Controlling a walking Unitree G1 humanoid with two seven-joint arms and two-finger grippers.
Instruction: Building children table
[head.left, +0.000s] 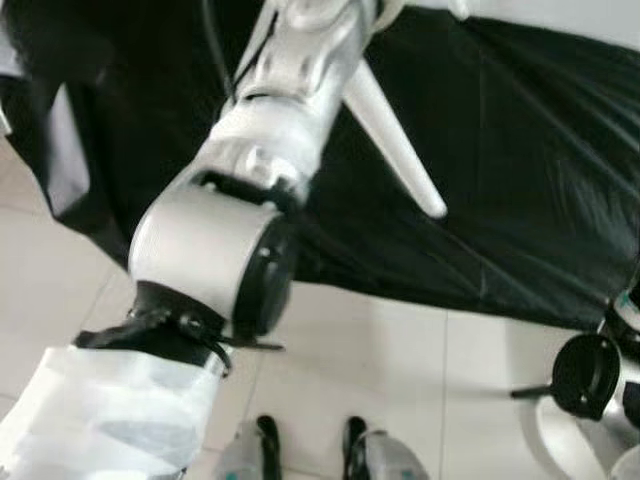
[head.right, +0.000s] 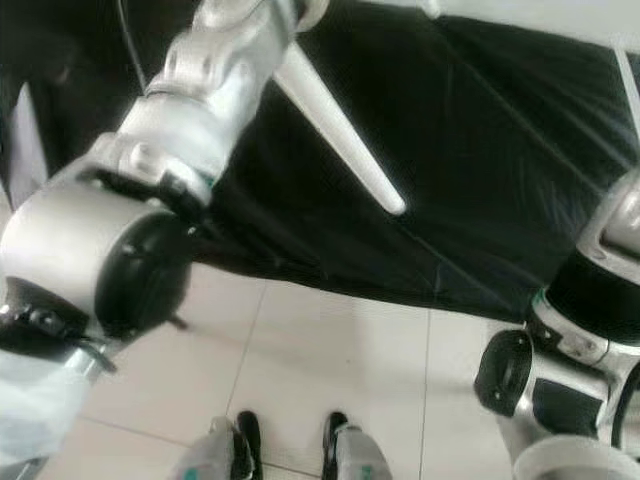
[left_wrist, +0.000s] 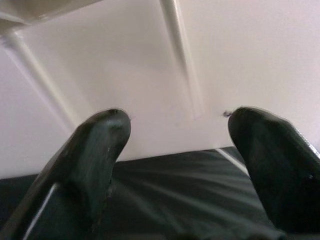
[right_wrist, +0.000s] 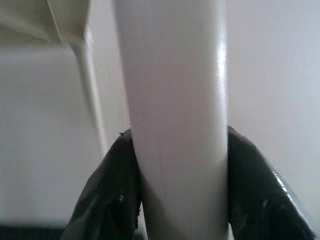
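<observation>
Gripping a white table leg (right_wrist: 175, 115) between its two fingers (right_wrist: 107, 195), the right gripper (right_wrist: 176, 190) is clamped around it. Another leg (head.left: 395, 140) slants over the black sheet (head.left: 520, 160) on the work table (head.left: 380, 360). Ahead of the left gripper (left_wrist: 177, 145), spread wide and holding nothing, lies the white tabletop (left_wrist: 150, 75).

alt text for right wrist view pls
The right gripper is shut on a smooth white tapered table leg, one black finger on each side. Behind, blurred, are a pale white panel and one of its raised ribs.
</observation>
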